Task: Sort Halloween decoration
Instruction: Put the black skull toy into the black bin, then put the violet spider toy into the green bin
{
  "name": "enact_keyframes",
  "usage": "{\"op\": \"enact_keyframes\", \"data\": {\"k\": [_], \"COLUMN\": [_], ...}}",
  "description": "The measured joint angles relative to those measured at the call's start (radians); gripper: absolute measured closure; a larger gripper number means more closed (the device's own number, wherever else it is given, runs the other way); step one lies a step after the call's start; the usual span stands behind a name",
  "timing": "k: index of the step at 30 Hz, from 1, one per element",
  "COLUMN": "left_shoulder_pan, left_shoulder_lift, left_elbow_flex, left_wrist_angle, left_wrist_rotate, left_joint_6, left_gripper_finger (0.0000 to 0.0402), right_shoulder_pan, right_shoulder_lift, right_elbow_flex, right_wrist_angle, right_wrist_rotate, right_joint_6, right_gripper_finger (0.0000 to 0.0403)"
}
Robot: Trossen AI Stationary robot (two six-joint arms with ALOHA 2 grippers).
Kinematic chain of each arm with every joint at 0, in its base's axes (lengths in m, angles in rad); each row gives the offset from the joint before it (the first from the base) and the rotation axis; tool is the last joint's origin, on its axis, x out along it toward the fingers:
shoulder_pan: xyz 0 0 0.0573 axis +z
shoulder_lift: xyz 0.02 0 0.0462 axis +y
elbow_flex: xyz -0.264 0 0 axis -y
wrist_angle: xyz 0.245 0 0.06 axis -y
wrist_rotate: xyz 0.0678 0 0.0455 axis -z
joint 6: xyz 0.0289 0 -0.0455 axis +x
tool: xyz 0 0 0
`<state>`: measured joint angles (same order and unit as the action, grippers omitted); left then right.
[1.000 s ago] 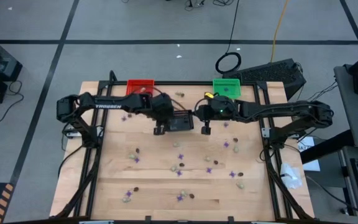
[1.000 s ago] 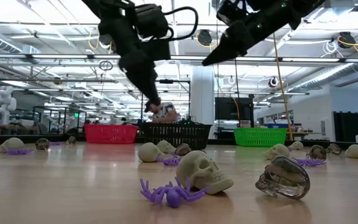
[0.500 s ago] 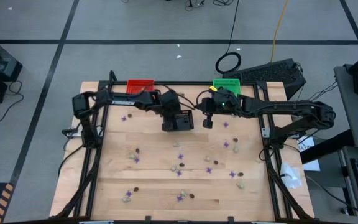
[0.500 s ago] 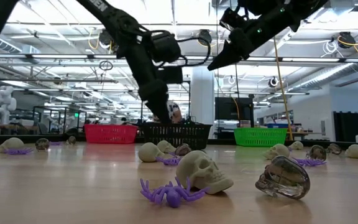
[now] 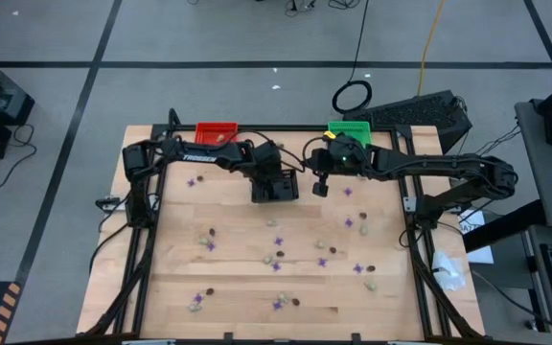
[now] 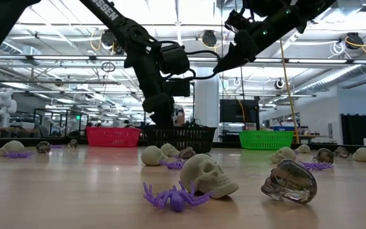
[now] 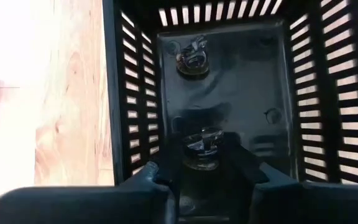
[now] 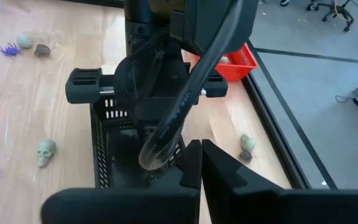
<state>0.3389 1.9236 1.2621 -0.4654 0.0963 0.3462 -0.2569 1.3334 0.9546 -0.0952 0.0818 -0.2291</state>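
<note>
My left gripper (image 7: pixel 202 171) points down into the black slatted basket (image 5: pixel 274 182), fingers open. A dark glassy skull (image 7: pixel 201 148) lies on the basket floor just ahead of the fingertips, with a gap on either side. A second dark skull (image 7: pixel 191 59) lies at the floor's other end. My right gripper (image 5: pixel 320 190) hangs shut and holding nothing, above the table just right of the black basket. Purple spiders (image 6: pixel 173 197), beige skulls (image 6: pixel 208 175) and dark glassy skulls (image 6: pixel 290 181) lie scattered over the wooden table (image 5: pixel 238 287).
A red basket (image 5: pixel 217 129) and a green basket (image 5: pixel 350 129) stand at the table's far edge, left and right of the black one. Black frame rails (image 5: pixel 142 249) run along both sides of the table. Most loose trinkets lie in the middle and near half.
My left gripper has come down and toward the right and far side, from above the black basket's left edge into the basket. My right gripper has drawn a little toward the far edge and has stayed shut.
</note>
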Motion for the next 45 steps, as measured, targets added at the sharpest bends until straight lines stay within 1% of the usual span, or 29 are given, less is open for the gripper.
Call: {"op": "enact_keyframes", "data": {"k": [5,7,10,12,15,19,22,25,27,30,32,35,37,42,45], "left_shoulder_pan": [-0.001,-0.001,-0.005,-0.008,-0.016,-0.033,-0.048,-0.062,-0.072,-0.089,-0.107,-0.14,-0.165,-0.221,-0.238], "left_shoulder_lift": [0.0,-0.001,-0.014,-0.038,-0.082,-0.157,-0.215,-0.277,-0.314,-0.38,-0.424,-0.488,-0.526,-0.586,-0.587], "left_elbow_flex": [0.0,0.0,0.0,-0.001,0.0,-0.011,-0.049,-0.129,-0.193,-0.311,-0.389,-0.493,-0.562,-0.702,-0.775], "left_wrist_angle": [-0.005,-0.009,-0.013,-0.023,-0.009,-0.01,-0.005,0.07,0.174,0.296,0.409,0.548,0.612,0.833,0.952], "left_wrist_rotate": [0.0,0.0,-0.017,-0.042,-0.05,-0.053,-0.053,-0.045,-0.044,-0.044,-0.045,-0.047,-0.063,-0.109,-0.111], "left_joint_6": [0.0,0.0,0.0,0.0,0.0,-0.001,-0.029,-0.077,-0.121,-0.181,-0.216,-0.257,-0.274,-0.287,-0.286], "left_gripper_finger": [0.0252,0.0239,0.0237,0.0245,0.0267,0.0311,0.0349,0.0384,0.0397,0.0395,0.0394,0.0394,0.0393,0.0393,0.0393], "right_shoulder_pan": [0.0,0.0,0.0,0.001,0.004,0.017,0.038,0.058,0.074,0.108,0.139,0.193,0.229,0.306,0.344], "right_shoulder_lift": [0.0,0.0,0.0,0.0,0.0,0.0,0.0,0.0,0.0,0.0,0.001,0.018,0.045,0.117,0.17], "right_elbow_flex": [0.0,0.0,0.0,0.0,0.0,0.0,0.0,0.001,0.001,0.001,0.001,0.001,0.001,0.003,0.002], "right_wrist_angle": [0.0,-0.004,-0.006,-0.007,-0.014,-0.041,-0.068,-0.079,-0.088,-0.089,-0.09,-0.088,-0.072,0.013,0.063], "right_wrist_rotate": [0.0,0.0,0.0,0.0,0.0,0.001,0.002,0.002,0.002,0.002,0.003,0.064,0.082,0.076,0.076], "right_joint_6": [0.007,0.008,0.008,0.008,0.017,0.034,0.037,0.052,0.062,0.08,0.092,0.112,0.123,0.175,0.227], "right_gripper_finger": [0.0403,0.0403,0.0403,0.0403,0.0403,0.0403,0.0403,0.0403,0.0403,0.0403,0.0403,0.0403,0.0403,0.0402,0.0387]}}
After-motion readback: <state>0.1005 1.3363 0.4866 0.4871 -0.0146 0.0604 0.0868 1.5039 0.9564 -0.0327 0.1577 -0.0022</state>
